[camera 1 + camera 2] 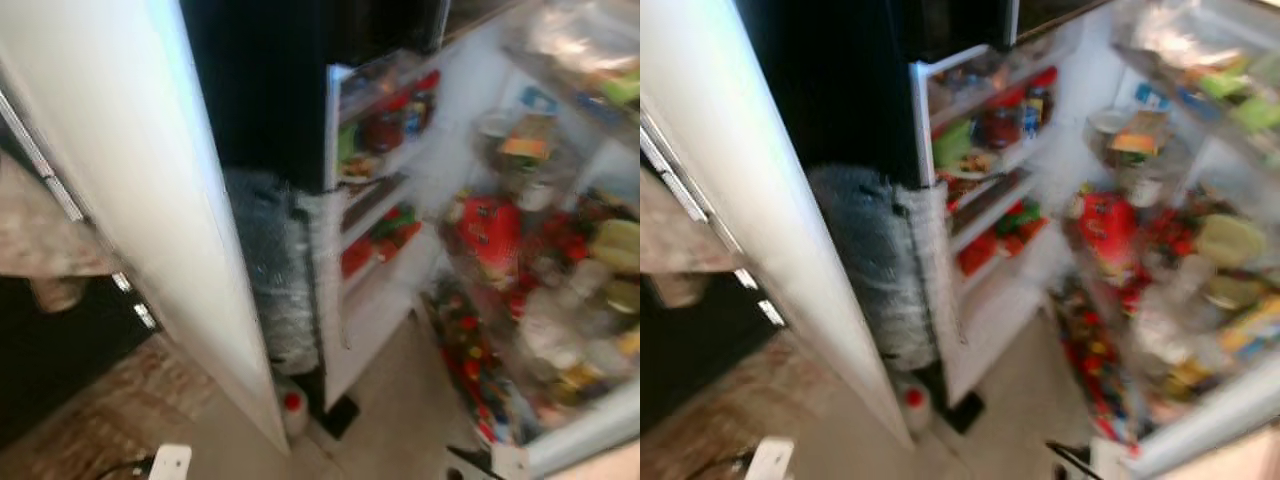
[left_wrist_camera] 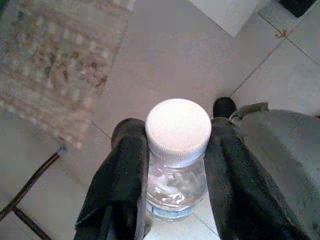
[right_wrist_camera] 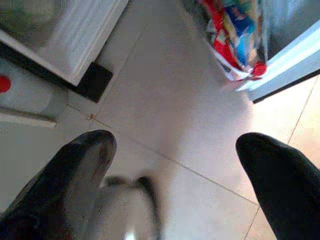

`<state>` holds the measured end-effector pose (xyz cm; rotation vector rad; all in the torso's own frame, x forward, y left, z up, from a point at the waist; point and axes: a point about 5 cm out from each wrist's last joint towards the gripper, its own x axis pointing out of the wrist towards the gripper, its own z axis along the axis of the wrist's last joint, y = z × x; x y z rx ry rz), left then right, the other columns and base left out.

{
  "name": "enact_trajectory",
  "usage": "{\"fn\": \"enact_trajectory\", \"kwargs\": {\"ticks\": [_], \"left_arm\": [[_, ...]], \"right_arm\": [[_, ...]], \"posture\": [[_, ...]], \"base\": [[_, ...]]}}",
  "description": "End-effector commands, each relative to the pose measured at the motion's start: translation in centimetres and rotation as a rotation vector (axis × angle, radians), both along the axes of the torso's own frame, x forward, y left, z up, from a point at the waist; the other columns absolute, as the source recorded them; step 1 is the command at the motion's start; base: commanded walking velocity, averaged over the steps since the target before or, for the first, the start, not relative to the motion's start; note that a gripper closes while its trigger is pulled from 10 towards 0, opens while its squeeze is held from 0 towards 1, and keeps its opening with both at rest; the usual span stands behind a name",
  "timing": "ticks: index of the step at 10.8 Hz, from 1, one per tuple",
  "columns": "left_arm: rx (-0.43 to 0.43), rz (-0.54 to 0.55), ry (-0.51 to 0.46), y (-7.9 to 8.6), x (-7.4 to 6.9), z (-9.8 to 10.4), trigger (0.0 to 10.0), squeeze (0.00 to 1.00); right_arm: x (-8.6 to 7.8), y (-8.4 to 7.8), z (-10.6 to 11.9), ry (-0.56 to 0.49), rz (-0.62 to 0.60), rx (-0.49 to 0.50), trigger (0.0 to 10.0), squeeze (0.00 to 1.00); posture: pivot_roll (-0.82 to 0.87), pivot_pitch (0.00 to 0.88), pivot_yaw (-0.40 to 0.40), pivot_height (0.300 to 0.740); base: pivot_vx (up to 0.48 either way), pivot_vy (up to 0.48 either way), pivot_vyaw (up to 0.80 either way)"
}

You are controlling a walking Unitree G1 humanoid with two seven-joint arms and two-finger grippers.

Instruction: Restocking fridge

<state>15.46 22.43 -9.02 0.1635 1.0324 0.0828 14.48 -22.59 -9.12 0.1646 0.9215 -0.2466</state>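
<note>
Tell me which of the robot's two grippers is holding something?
The left gripper. Its black fingers squeeze a clear bottle with a white cap. The right gripper hangs open over the tiled floor.

Left gripper (image 2: 175, 165) clamped on a clear bottle (image 2: 176, 165) (white cap), right gripper (image 3: 177, 150) spread wide, pointing floorward.
</note>
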Motion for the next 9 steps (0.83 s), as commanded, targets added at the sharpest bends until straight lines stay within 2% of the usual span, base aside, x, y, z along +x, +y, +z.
{"fn": "enact_trajectory", "kwargs": {"ticks": [1,2,4,5,6,7,8,9], "left_arm": [[0.007,0.001,-0.002,0.1,0.1,0.0,10.0,0.00],[0.010,0.004,0.003,0.5,-0.2,0.0,10.0,0.00],[0.017,0.006,0.008,1.5,-0.7,0.1,10.0,0.00],[0.020,0.005,0.007,1.9,-0.9,0.2,10.0,0.00],[0.021,0.003,0.006,2.0,-0.9,0.2,10.0,0.00],[0.016,-0.004,0.000,1.5,-0.6,0.2,10.0,0.00],[0.015,-0.007,-0.002,1.4,-0.5,0.2,10.0,0.00],[0.017,-0.009,-0.006,1.4,-0.3,0.2,10.0,0.00]], "right_arm": [[0.0,-0.5,0.1,-0.012,-0.009,-0.016,10.0,0.00],[0.5,-0.6,0.4,-0.042,-0.005,-0.017,10.0,0.00],[3.0,-1.0,1.9,-0.183,0.019,-0.049,10.0,0.00],[5.0,-2.1,3.5,-0.287,0.022,-0.090,10.0,0.00],[6.0,-3.0,4.5,-0.353,-0.003,-0.095,10.0,0.00],[8.0,-3.3,6.3,-0.465,0.028,-0.122,10.0,0.00],[8.9,-3.3,7.2,-0.521,0.044,-0.140,10.0,0.00],[10.4,-3.0,9.0,-0.630,0.087,-0.234,10.0,0.00]], "posture": [[-0.09,0.000,0.041,0.740],[-0.09,0.000,0.042,0.740],[-0.10,0.000,0.046,0.740],[-0.11,0.000,0.049,0.740],[-0.11,0.000,0.050,0.740],[-0.11,0.000,0.050,0.740],[-0.11,0.000,0.049,0.740],[-0.11,0.000,0.049,0.740]], "base": [[0.000,0.000,0.00],[0.000,0.000,0.00],[0.000,0.000,0.00],[0.000,0.000,0.00],[0.000,0.000,0.00],[0.000,0.000,0.00],[0.000,0.000,0.00],[0.000,0.000,0.00]]}}
